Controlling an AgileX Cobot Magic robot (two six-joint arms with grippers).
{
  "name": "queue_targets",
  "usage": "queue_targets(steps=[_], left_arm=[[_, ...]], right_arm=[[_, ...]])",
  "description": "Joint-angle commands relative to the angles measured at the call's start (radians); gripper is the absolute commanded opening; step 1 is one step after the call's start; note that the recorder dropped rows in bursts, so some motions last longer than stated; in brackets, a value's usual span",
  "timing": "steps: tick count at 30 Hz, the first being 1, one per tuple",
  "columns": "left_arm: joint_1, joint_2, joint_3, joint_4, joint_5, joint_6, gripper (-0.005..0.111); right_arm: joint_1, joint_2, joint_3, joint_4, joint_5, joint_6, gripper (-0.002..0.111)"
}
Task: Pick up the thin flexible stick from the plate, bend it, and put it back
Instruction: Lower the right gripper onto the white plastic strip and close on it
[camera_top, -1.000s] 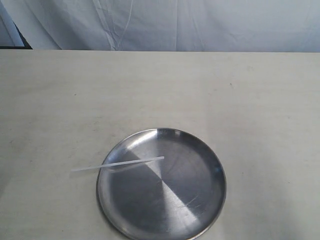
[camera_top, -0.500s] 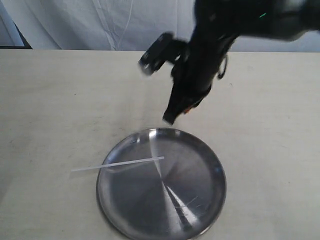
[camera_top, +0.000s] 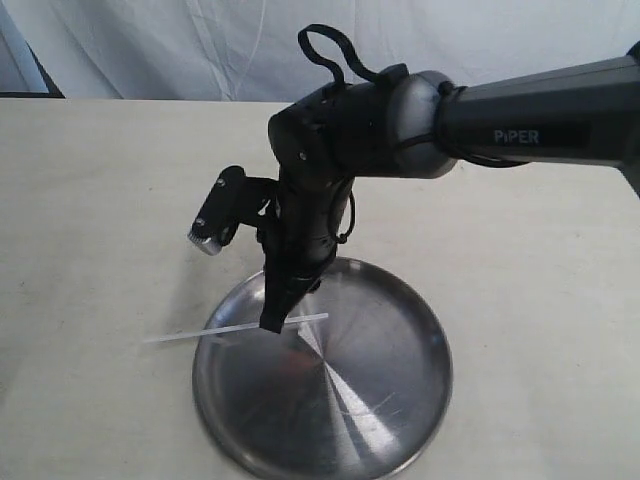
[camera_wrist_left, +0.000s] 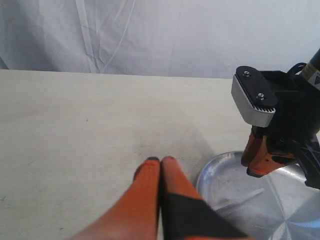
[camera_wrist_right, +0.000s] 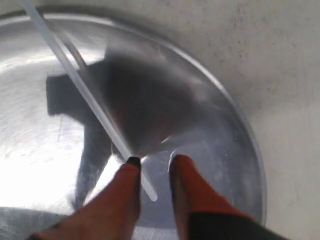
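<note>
The round silver plate lies near the table's front. The thin whitish stick rests straight across the plate's left rim, one end out on the table, the other inside the plate. My right gripper points down at the inner end. In the right wrist view the right gripper is open, and the stick ends in the narrow gap between its fingers, close to one of them, just above the plate. My left gripper is shut with nothing in it, over bare table beside the plate.
The right arm reaches in from the right across the plate, its wrist camera sticking out to the left. A white cloth hangs behind the pale table. The left arm is out of the exterior view.
The right arm came into view from the upper right and dropped its gripper onto the stick's inner end over the plate. The stick and plate have not moved.
</note>
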Motion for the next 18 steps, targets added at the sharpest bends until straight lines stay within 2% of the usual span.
queue_targets(steps=[1, 2, 3, 8, 18], left_arm=[[-0.005, -0.006, 0.002, 0.002, -0.009, 0.001, 0.0], [-0.005, -0.006, 0.002, 0.002, -0.009, 0.001, 0.0], [-0.005, -0.006, 0.002, 0.002, -0.009, 0.001, 0.0], [-0.005, -0.006, 0.002, 0.002, -0.009, 0.001, 0.0], [-0.005, -0.006, 0.002, 0.002, -0.009, 0.001, 0.0]], right_arm=[[0.0, -0.004, -0.005, 0.011, -0.008, -0.01, 0.06], [0.0, -0.004, -0.005, 0.011, 0.005, -0.01, 0.068], [0.0, -0.002, -0.005, 0.011, 0.022, -0.01, 0.071], [0.012, 0.009, -0.005, 0.017, 0.09, -0.007, 0.061], [0.069, 0.036, -0.005, 0.07, 0.016, -0.007, 0.061]])
